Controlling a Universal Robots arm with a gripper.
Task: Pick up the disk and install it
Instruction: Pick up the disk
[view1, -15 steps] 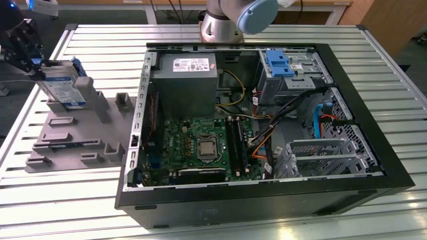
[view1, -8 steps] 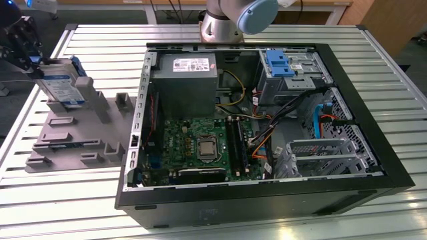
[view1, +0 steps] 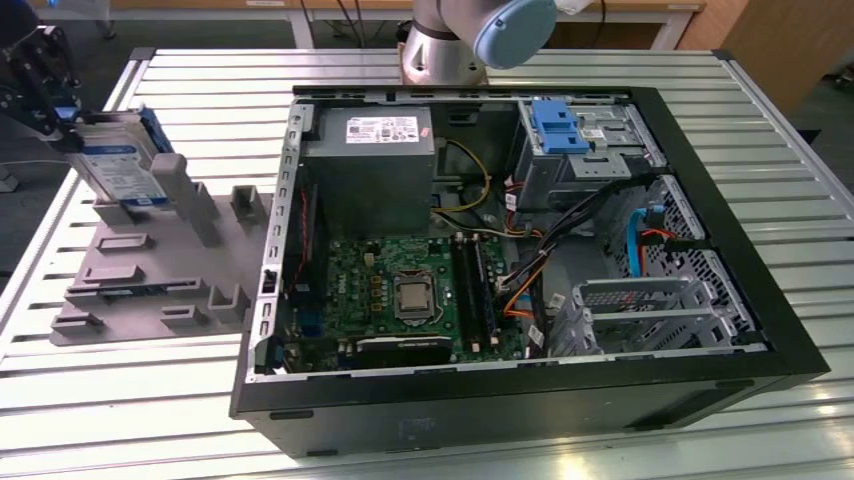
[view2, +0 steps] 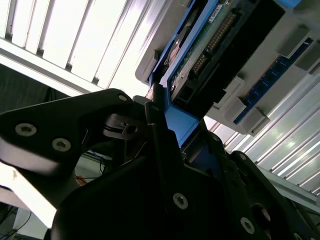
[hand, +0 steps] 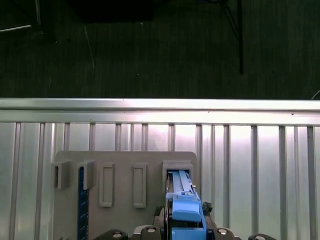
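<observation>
The disk (view1: 118, 165) is a silver-grey drive with a white-and-blue label in a bright blue carrier. It stands on edge in a slot at the far end of the grey fixture block (view1: 147, 270), at the exterior view's left. My gripper (view1: 64, 122) is at its upper edge, shut on the blue carrier. In the second wrist view the black fingers (view2: 155, 115) press against the blue frame, with the disk's (view2: 210, 35) circuit-board side showing beyond. In the first wrist view the disk's (hand: 185, 210) blue end sits between the jaws above the fixture block (hand: 125, 160).
An open computer case (view1: 747, 330) lies on the slatted metal table (view1: 120, 400) to the exterior view's right of the fixture. Inside are a motherboard (view1: 400, 290), a power supply (view1: 367, 160), a blue bracket (view1: 554, 125) and a metal drive cage (view1: 641, 310). The arm's base (view1: 447, 50) stands behind the case.
</observation>
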